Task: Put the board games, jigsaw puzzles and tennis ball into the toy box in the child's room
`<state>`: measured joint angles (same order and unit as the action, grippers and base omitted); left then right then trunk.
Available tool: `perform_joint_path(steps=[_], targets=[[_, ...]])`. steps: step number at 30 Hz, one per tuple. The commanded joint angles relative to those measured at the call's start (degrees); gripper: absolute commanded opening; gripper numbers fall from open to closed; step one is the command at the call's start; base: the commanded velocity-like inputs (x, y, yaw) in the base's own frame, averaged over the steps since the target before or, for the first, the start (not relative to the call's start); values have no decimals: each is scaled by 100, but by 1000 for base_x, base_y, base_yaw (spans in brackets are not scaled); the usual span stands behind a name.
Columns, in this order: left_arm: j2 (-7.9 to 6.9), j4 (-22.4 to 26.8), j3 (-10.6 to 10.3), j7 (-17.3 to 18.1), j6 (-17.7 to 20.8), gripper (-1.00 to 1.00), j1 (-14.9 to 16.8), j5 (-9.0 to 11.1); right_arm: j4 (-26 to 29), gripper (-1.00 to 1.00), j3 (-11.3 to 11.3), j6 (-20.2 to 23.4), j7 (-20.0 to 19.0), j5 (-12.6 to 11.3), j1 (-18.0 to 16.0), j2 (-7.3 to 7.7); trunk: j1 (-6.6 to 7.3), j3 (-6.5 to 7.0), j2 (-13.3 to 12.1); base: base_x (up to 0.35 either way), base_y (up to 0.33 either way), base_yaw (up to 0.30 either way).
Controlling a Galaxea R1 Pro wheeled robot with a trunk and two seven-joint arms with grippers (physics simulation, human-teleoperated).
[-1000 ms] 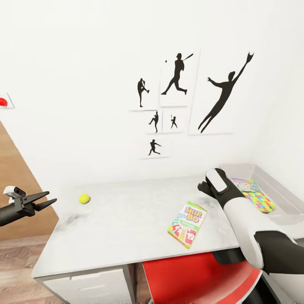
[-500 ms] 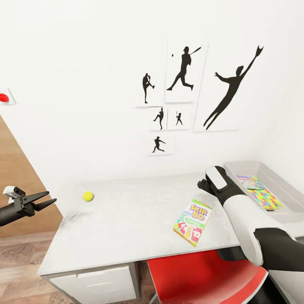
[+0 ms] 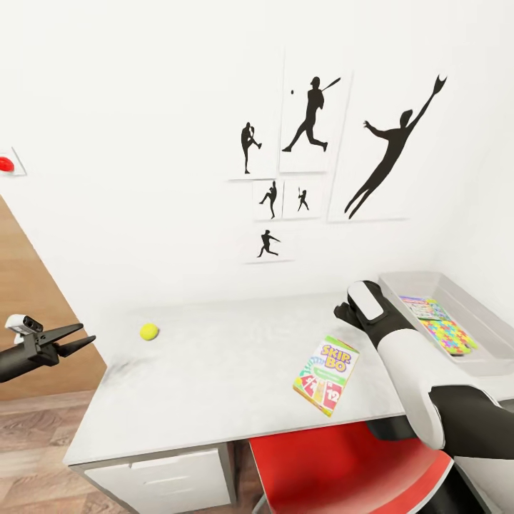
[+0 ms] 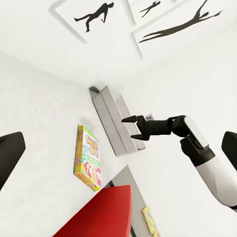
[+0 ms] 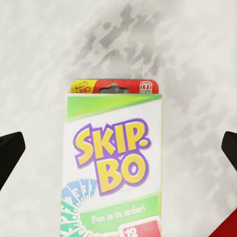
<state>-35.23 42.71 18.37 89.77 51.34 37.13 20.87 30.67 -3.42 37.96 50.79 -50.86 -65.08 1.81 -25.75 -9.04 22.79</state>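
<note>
A long pale white-grey desk top with a mottled sheen (image 3: pixel 214 378) runs along the white wall, where a cluster of black sports-silhouette pictures (image 3: pixel 314 157) hangs. A flat white-green-red "SKIP-BO" game box (image 3: pixel 326 375) lies flat on the desk, close to its front edge, with a red-and-white swivel chair (image 3: pixel 343 464) tucked just below. The right gripper (image 3: pixel 348 314) hangs above the desk between that box and the shallow light grey toy box (image 3: pixel 467 303); seen along its own fingers, the black fingertips (image 5: pixel 10 155) stand wide apart at either side with the game box (image 5: pixel 113 163) straight beneath and nothing between them. Inside the grey tray lie two thin multicoloured jigsaw-pattern squares (image 3: pixel 446 335), one partly over the other. A small yellow-green ball (image 3: pixel 148 331) sits alone towards the far left end of the desk, well apart from the game box. The left gripper (image 3: pixel 75 337) hovers off the desk's left end, above the wood plank floor (image 3: pixel 28 442), its two dark fingers parted in a narrow wedge and empty. A red dome button on a wall plate (image 3: pixel 6 164) shows far left.
</note>
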Motion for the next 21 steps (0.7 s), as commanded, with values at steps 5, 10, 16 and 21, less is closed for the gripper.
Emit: perform_joint_path(steps=[5, 10, 16, 21], targets=[[-1, 1, 0, 23, 61, 100, 5, -4, 8, 100, -36, 26, 36, -38, -5, 11, -4, -13, 12, 0, 30, 0], [-1, 1, 0, 23, 61, 100, 5, -4, 7, 100, -36, 13, 36, -38, -5, 12, -4, -13, 12, 0, 190, 0], [-1, 1, 0, 23, 61, 100, 5, -4, 4, 100, -36, 10, 36, -38, -5, 12, -4, -15, 12, 1, 269, -17], [2, 1, -1, 23, 58, 100, 5, -4, 2, 100, -36, 11, 36, -38, -5, 12, -4, -29, 12, 66, 250, -107]])
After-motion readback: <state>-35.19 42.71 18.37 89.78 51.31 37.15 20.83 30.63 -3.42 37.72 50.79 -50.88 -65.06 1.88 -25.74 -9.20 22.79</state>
